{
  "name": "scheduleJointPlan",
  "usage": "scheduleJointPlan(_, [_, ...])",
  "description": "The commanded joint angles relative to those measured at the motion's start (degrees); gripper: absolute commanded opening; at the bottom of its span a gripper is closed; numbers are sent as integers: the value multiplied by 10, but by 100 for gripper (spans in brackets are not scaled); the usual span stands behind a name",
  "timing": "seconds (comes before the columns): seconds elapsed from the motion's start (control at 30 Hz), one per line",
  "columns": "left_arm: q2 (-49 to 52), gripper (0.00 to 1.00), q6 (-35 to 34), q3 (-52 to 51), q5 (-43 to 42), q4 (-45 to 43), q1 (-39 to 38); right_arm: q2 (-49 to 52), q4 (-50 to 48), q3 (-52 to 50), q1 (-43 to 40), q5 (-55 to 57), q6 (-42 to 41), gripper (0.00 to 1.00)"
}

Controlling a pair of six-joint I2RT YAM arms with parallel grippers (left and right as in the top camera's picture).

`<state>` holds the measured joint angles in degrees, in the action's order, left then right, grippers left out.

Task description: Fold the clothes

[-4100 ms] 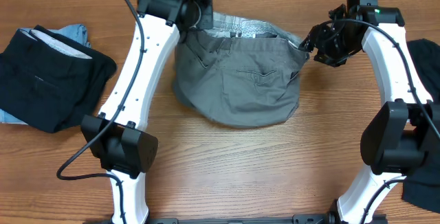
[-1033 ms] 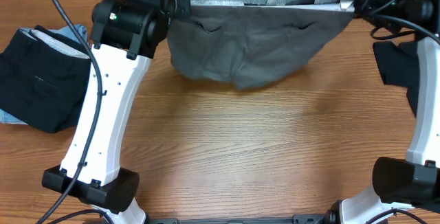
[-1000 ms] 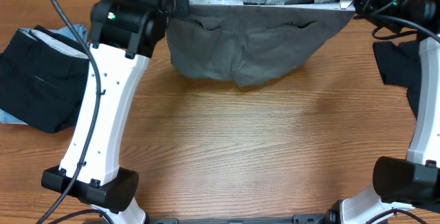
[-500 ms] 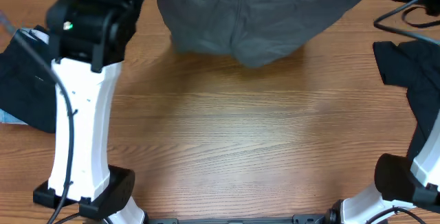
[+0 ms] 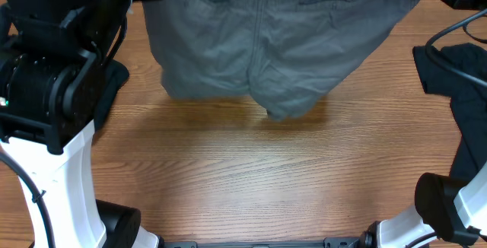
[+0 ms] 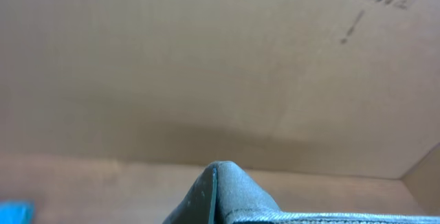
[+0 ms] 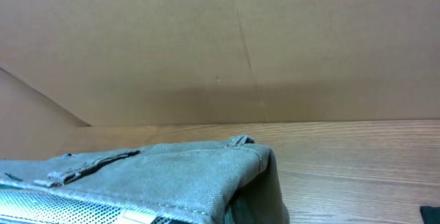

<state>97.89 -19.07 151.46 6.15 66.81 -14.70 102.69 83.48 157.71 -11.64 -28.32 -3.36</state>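
Higher than half a second ago, the grey shorts (image 5: 274, 42) now fill the top of the overhead view, hanging over the wooden surface (image 5: 251, 172). I judge both arms stretch them aloft by the waistband so they drop flat for folding. Left fingers and right fingers sit out of frame, clamped on the shorts. Wrinkled cotton, centre seam, pocket welts showing.
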Motion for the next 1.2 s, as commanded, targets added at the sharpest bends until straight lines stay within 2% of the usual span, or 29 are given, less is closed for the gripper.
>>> scheduleJointPlan(0.0, [-12, 4, -135, 16, 23, 26, 32, -1, 0, 10, -35, 44, 4, 4])
scheduleJointPlan(0.1, [4, 4, -190, 16, -33, 35, 33, -1, 12, 10, -35, 38, 30, 4])
scheduleJointPlan(0.3, [22, 4, -279, 16, -72, 35, 62, -1, 28, 9, -35, 38, 64, 4])
scheduleJointPlan(0.4, [33, 4, -348, 16, -167, 27, 104, -1, 28, 9, -35, 37, 49, 4])
scheduleJointPlan(0.47, [43, 4, -432, 16, -274, 5, 143, -1, 28, 9, -35, 37, 43, 4])
scheduleJointPlan(0.53, [50, 4, -477, 16, -343, -16, 167, -1, 33, 9, -35, 37, 42, 4])
scheduleJointPlan(0.63, [60, 4, -478, 16, -375, -29, 189, -1, 42, 9, -35, 37, 42, 4])
scheduleJointPlan(0.8, [67, 4, -423, 16, -295, -33, 211, -1, 37, 9, -35, 38, 42, 4])
scheduleJointPlan(0.93, [64, 4, -389, 17, -347, -67, 212, -9, 31, 10, -35, 18, 34, 4])
scheduleJointPlan(1.17, [29, 4, -316, 17, -412, 40, 210, -55, 65, 10, -35, 19, 10, 4])
